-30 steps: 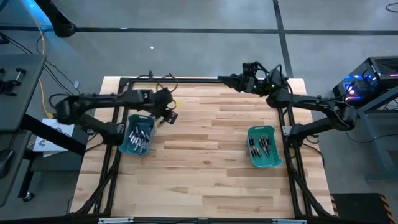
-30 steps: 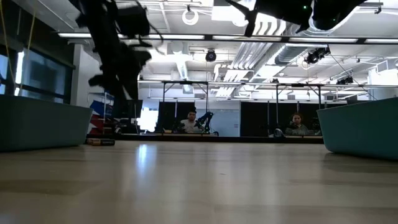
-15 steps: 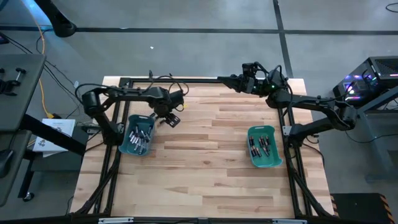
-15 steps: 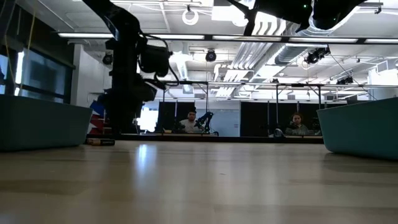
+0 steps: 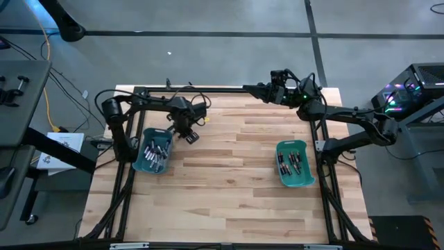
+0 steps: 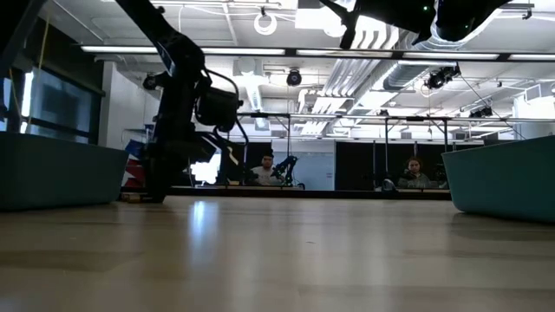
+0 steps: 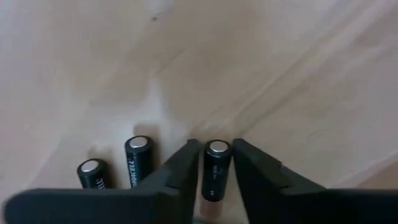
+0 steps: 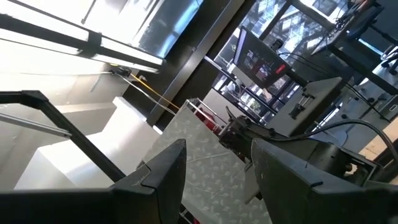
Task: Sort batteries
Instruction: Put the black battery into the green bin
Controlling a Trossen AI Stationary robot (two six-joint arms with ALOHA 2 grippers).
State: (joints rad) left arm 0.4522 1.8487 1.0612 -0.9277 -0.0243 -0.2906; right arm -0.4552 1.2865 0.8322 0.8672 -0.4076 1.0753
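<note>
Three dark batteries lie on the wooden table just right of the left teal bin [image 5: 154,151]. My left gripper [image 5: 186,133] points straight down over them, low at the table [image 6: 160,192], and is shut on the rightmost battery [image 7: 217,171]. The other two [image 7: 137,162] [image 7: 92,174] lie side by side next to it, untouched. Both bins hold several batteries; the right one [image 5: 294,164] stands near the right edge. My right gripper [image 5: 250,88] hangs open, high over the table's far edge, with nothing between its fingers [image 8: 217,155]. My left gripper has the battery between its two fingers, one finger [image 7: 186,163] against each long side [image 7: 208,177], near the end with the silvery cap. The fingers come from above, pointing down, and lie across the battery. The battery lies flat on the table.
Bare wood lies between the two bins and toward the near edge. A black metal frame [image 5: 187,89] runs along the table's far edge and sides. Past the table, two people sit at desks [image 6: 264,166].
My left gripper has come down from well above the table to its surface beside the left bin, tipping over until it points straight down. My right arm has kept still.
</note>
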